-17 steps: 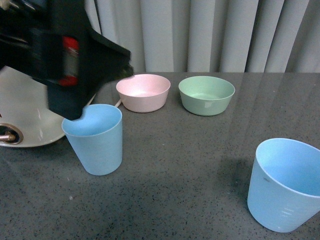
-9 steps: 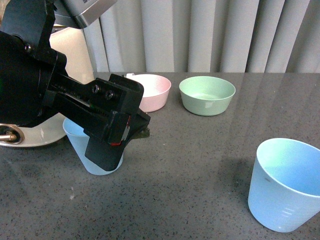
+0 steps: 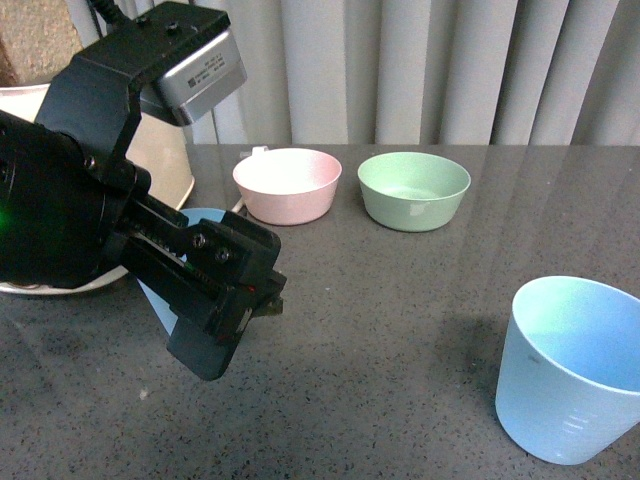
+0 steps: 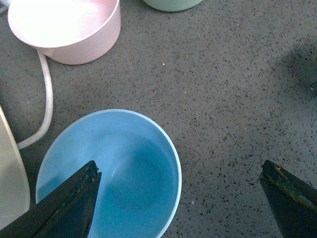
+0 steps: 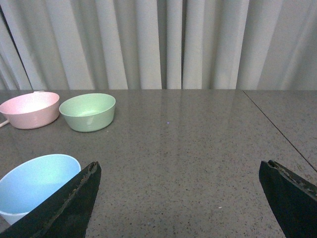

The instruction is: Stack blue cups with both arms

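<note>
- Your left gripper (image 4: 178, 171) is spread wide: one finger (image 4: 69, 203) over a blue cup's (image 4: 133, 168) mouth, the other over the table (image 4: 237, 74).
- Your right gripper (image 5: 178, 168) is spread too, holding nothing, with the second cup (image 5: 34, 181) just beside it.

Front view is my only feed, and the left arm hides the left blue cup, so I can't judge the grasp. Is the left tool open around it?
Observer: The left wrist view shows the left tool open wide. One finger lines up over the mouth of the left blue cup, the other over bare table.
Operator: Anything inside that cup?
Observer: No, it is empty.
Operator: And the right tool? It is out of my frame.
Observer: The right tool is open too. The right blue cup stands upright by one finger, not gripped.
</note>
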`<action>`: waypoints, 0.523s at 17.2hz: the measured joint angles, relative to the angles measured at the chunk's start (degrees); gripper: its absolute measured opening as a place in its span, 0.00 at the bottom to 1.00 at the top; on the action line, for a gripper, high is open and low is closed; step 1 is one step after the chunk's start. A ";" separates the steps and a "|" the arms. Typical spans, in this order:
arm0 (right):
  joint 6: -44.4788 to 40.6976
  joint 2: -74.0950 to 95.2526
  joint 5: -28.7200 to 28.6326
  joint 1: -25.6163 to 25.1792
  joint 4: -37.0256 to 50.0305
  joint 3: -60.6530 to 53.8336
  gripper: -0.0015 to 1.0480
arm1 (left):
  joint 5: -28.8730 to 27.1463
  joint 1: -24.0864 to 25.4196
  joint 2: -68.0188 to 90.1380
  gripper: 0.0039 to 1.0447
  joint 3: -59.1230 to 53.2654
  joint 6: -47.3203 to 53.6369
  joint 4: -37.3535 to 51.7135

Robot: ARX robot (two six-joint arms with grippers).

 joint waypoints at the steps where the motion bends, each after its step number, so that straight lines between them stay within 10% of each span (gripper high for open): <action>1: 0.00 0.00 0.00 0.00 0.00 -0.02 0.94 | -0.02 -0.11 0.22 0.94 0.00 0.09 0.00; 5: 0.00 0.00 0.00 0.00 0.00 -0.02 0.94 | -0.15 -0.79 0.37 0.91 -0.15 1.33 -0.13; 9: 0.00 0.00 0.00 0.00 0.00 0.00 0.94 | -1.14 -0.96 0.37 0.52 -0.22 2.73 0.46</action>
